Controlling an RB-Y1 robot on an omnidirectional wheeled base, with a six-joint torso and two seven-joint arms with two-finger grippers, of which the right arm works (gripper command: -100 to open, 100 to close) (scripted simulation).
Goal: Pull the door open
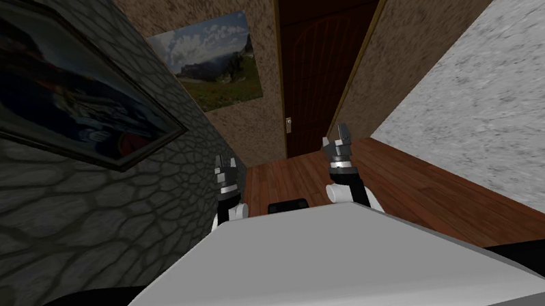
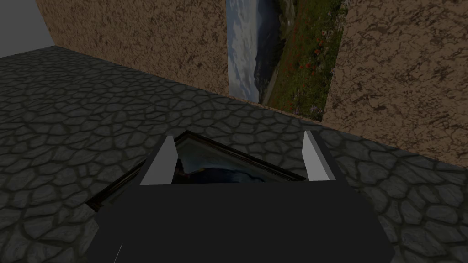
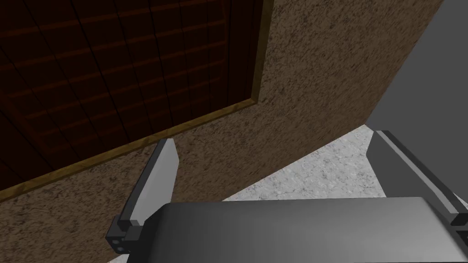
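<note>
- One dark brown door (image 1: pixel 316 50) stood at the far end of the hallway, closed in its tan frame and well apart from both arms.
- One small pale handle (image 1: pixel 288 124) sat at the door's left edge.
- Two grippers were raised side by side ahead of the robot: the left gripper (image 1: pixel 225 167) near the grey stone wall (image 1: pixel 33 222), the right gripper (image 1: pixel 338 138) roughly in line with the door.
- Each gripper's two fingers stood wide apart, with nothing held between them.
- Two pictures hung there: one landscape picture (image 1: pixel 214 60) on the brown end wall (image 1: pixel 247 131) beside the door, and one dark-framed picture (image 1: pixel 44 82) on the stone wall.
- One wooden floor (image 1: pixel 422 185) ran up to the door.
</note>
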